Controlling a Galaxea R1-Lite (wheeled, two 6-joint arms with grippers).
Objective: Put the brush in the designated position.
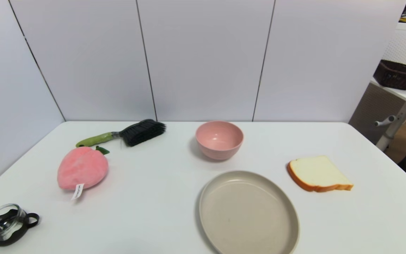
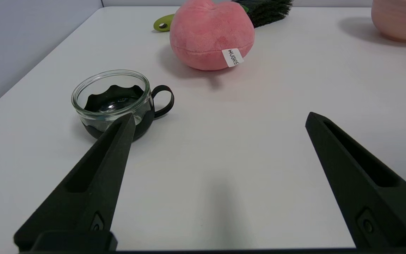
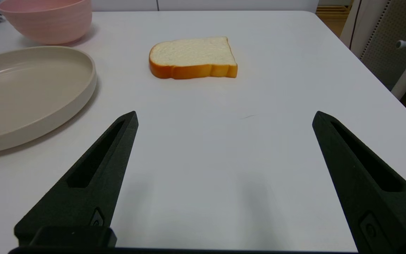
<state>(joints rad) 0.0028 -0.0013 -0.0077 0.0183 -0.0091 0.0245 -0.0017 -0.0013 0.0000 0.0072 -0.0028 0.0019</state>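
On the white table (image 1: 160,197), largest first, I see a beige plate (image 1: 248,211) at the near centre, a pink plush peach (image 1: 82,168) on the left, a bread slice (image 1: 318,173) on the right, a pink bowl (image 1: 219,139) behind the plate, and a glass cup (image 1: 4,224) at the near left. The brush (image 1: 125,134) lies untouched at the far left, just behind the peach, green handle pointing left. My left gripper (image 2: 219,120) and right gripper (image 3: 224,118) both hover low near the front edge, fingers spread wide, empty. I would reach the left one over the peach and pinch the handle crosswise.
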